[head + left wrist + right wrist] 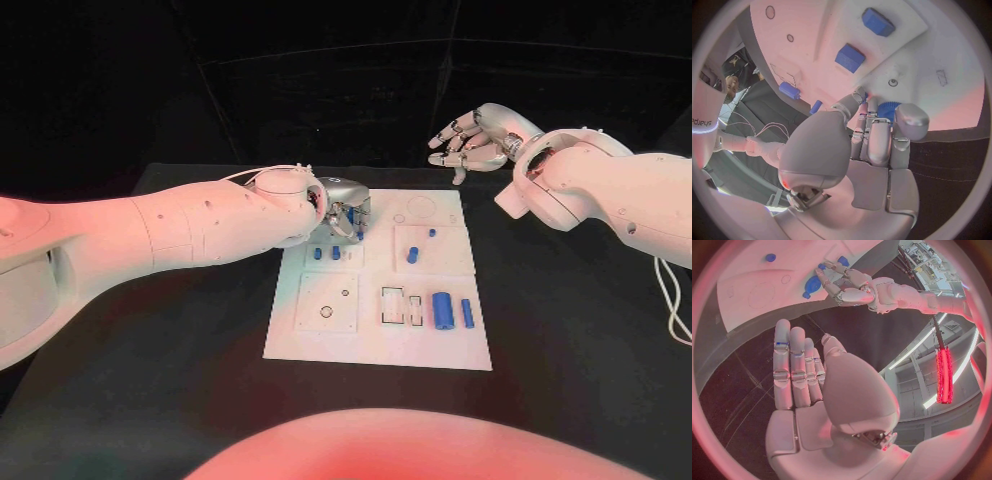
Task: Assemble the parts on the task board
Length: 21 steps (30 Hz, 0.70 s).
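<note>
Blue part point(888, 108) half hidden, pinched by left hand point(343, 215); right hand point(473, 140) spread, holding nothing.

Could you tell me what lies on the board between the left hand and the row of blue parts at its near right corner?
In the head view, one blue part lies between the left hand and that row; otherwise, white task board.

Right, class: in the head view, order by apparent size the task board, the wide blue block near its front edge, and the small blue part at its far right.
1. task board
2. wide blue block
3. small blue part
</note>
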Each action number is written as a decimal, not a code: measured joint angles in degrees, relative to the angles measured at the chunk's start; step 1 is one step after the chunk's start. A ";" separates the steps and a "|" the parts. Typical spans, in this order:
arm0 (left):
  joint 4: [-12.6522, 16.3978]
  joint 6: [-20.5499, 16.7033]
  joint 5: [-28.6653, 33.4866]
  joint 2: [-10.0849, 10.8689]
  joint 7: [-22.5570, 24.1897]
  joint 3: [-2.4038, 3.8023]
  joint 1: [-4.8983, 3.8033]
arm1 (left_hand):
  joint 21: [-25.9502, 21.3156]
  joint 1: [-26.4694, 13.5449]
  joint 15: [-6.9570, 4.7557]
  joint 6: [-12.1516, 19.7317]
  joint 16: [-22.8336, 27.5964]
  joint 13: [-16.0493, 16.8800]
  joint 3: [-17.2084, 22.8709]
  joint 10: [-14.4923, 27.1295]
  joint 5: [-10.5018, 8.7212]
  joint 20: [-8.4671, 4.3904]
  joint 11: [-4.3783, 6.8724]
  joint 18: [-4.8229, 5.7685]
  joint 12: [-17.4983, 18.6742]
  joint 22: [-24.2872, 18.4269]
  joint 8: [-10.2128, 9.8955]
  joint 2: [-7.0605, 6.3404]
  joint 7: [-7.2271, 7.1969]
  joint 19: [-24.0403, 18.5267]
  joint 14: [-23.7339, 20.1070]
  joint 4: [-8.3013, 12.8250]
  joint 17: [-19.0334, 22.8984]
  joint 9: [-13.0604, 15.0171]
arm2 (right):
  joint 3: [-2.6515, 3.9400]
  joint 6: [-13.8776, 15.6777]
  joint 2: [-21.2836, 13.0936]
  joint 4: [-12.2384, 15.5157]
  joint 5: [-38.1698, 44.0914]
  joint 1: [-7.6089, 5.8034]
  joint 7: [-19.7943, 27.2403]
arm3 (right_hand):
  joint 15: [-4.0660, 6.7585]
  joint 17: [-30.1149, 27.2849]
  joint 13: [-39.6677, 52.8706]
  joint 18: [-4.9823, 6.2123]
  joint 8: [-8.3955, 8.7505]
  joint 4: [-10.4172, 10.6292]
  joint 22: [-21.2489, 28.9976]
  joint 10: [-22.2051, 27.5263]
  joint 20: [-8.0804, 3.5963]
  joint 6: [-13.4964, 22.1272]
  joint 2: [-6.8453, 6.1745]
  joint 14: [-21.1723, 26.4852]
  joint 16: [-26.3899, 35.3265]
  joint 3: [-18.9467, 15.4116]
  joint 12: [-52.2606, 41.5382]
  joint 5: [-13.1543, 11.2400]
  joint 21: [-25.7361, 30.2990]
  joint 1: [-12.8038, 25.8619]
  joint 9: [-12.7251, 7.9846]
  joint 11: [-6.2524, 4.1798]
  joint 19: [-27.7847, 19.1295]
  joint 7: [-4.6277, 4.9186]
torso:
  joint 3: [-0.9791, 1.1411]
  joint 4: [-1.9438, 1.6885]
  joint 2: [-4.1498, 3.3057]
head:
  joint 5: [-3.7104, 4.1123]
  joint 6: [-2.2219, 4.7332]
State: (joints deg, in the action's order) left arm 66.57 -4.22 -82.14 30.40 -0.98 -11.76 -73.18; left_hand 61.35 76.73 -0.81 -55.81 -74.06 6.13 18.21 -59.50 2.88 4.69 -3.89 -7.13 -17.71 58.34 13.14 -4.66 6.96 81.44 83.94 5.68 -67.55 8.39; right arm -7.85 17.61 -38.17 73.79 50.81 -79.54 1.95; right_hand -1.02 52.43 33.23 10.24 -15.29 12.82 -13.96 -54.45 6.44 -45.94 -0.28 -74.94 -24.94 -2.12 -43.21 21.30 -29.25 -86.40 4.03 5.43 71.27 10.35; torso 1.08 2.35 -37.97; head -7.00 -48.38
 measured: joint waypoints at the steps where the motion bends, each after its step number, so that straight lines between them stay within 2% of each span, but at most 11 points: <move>1: 0.01 -0.06 -0.01 0.00 0.01 -0.02 0.00 | 0.00 0.01 0.00 0.00 0.00 -0.02 0.00 0.00 0.00 0.00 0.00 0.00 0.01 0.03 0.00 -0.01 0.00 0.00 0.00 0.00 0.00 -0.07 | 0.00 -0.01 0.01 0.00 0.00 0.00 0.00 | 0.00 0.00 0.00 0.00 0.00 0.00 0.00 0.00 0.00 0.00 0.00 0.00 0.00 0.00 0.00 0.00 0.00 0.00 0.00 0.00 0.00 0.00 | 0.00 0.00 0.01 | 0.01 0.01; 12: 0.05 -0.51 -0.09 0.01 0.03 -0.11 0.03 | 0.35 0.01 0.00 0.00 0.00 -0.28 0.00 -0.21 0.00 0.00 -0.21 0.00 0.37 0.30 -0.33 -0.01 0.00 0.00 0.00 0.00 0.09 -0.32 | 0.00 -0.05 0.05 -0.01 0.00 0.00 0.00 | 0.00 0.00 0.00 0.00 0.00 0.00 0.00 0.00 0.00 0.00 0.00 0.00 0.00 0.00 0.00 0.00 0.00 0.00 0.00 0.00 0.00 0.00 | 0.00 -0.04 -0.02 | -0.07 0.03; 21: -0.02 -0.67 -0.10 0.02 0.06 -0.13 0.05 | 0.35 -0.31 0.01 -0.20 0.00 -0.46 0.24 -0.31 0.00 0.00 -0.28 0.00 0.66 0.35 -0.46 0.31 0.20 0.00 0.00 -0.24 0.09 -0.45 | 0.00 -0.09 0.13 -0.04 0.00 0.00 0.00 | 0.00 0.00 0.01 0.00 0.00 0.00 0.00 0.00 0.00 0.00 0.00 0.00 0.00 0.00 0.00 0.00 0.00 0.00 0.00 0.00 0.00 0.00 | 0.00 -0.04 -0.02 | 0.30 0.16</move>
State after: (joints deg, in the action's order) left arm 66.55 -4.90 -82.23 30.42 -0.91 -11.89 -73.13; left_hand 61.70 76.42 -0.81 -56.01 -74.06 5.67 18.44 -59.81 2.88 4.70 -4.17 -7.13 -17.04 58.69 12.68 -4.35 7.16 81.44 83.94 5.45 -67.46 7.93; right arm -7.85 17.52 -38.04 73.75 50.80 -79.54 1.95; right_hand -1.02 52.43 33.23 10.25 -15.29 12.82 -13.96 -54.45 6.44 -45.94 -0.28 -74.94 -24.94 -2.12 -43.21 21.30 -29.25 -86.40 4.03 5.43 71.27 10.35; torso 1.08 2.31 -37.99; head -6.71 -48.22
